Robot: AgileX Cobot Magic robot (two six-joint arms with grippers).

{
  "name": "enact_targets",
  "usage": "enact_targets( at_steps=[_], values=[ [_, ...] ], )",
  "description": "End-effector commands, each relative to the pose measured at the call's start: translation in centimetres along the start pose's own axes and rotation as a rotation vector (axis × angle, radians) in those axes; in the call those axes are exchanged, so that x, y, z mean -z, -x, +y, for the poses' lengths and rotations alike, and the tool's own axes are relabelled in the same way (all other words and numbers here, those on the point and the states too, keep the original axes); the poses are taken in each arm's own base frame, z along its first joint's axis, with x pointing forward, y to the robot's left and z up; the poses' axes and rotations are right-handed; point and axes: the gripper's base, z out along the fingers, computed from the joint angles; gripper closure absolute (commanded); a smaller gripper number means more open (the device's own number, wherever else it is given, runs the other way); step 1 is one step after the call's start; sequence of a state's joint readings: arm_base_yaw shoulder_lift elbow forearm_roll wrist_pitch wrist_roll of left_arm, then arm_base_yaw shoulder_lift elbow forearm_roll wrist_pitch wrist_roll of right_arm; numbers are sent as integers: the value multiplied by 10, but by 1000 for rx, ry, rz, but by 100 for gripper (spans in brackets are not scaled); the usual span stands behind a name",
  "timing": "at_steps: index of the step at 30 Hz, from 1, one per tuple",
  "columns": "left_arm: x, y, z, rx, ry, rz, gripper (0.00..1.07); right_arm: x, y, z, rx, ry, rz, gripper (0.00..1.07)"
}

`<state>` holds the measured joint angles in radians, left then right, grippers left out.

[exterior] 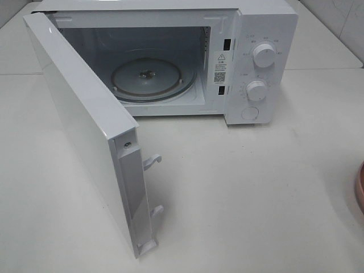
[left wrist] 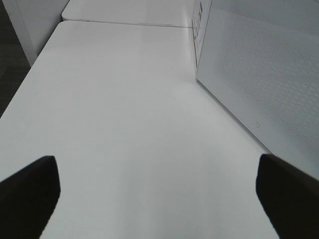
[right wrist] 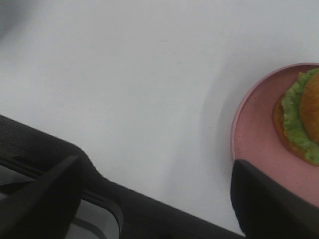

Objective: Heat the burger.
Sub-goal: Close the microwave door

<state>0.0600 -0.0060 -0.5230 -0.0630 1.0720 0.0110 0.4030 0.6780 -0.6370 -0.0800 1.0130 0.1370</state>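
The burger (right wrist: pixel 303 117), with a golden bun and a green lettuce frill, lies on a pink plate (right wrist: pixel 254 132); only part of it shows at the edge of the right wrist view. My right gripper (right wrist: pixel 154 201) hovers over the white table beside the plate, open, with nothing between its dark fingers (right wrist: pixel 269 204). The left gripper (left wrist: pixel 159 199) is open too, above bare table next to the microwave door (left wrist: pixel 259 74). In the exterior view no gripper appears, and only the plate's rim (exterior: pixel 360 185) peeks in at the right edge.
A white microwave (exterior: pixel 261 62) stands at the back with its door (exterior: pixel 85 119) swung wide to the left. Its glass turntable (exterior: pixel 151 79) carries nothing. Two dials (exterior: pixel 264 55) sit on the right panel. White table (exterior: pixel 244 193) spreads in front.
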Motion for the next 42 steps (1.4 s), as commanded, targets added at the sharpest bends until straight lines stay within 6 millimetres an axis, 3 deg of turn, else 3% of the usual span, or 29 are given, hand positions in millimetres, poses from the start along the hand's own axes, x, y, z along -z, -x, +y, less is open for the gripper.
enact_targets(
  at_steps=[1, 5, 7, 19, 23, 30, 42],
  values=[
    [1, -1, 0, 2, 1, -19, 6, 15, -10, -2, -8, 1, -52, 31],
    [1, -1, 0, 2, 1, -19, 6, 28, -17, -4, -16, 6, -128, 31],
    [1, -1, 0, 2, 1, -19, 6, 46, -31, -7, -27, 12, -239, 31],
    [1, -1, 0, 2, 1, -19, 6, 78, -62, -13, -116, -116, -492, 31],
    [1, -1, 0, 2, 1, -19, 6, 79, -71, -12, -134, -139, -539, 31],
    [1, -1, 0, 2, 1, -19, 6, 58, -94, -11, -169, -178, -605, 31],
    [0, 0, 0, 3, 1, -4, 6, 59, -95, -10, -175, -183, -612, 32]
  ],
)
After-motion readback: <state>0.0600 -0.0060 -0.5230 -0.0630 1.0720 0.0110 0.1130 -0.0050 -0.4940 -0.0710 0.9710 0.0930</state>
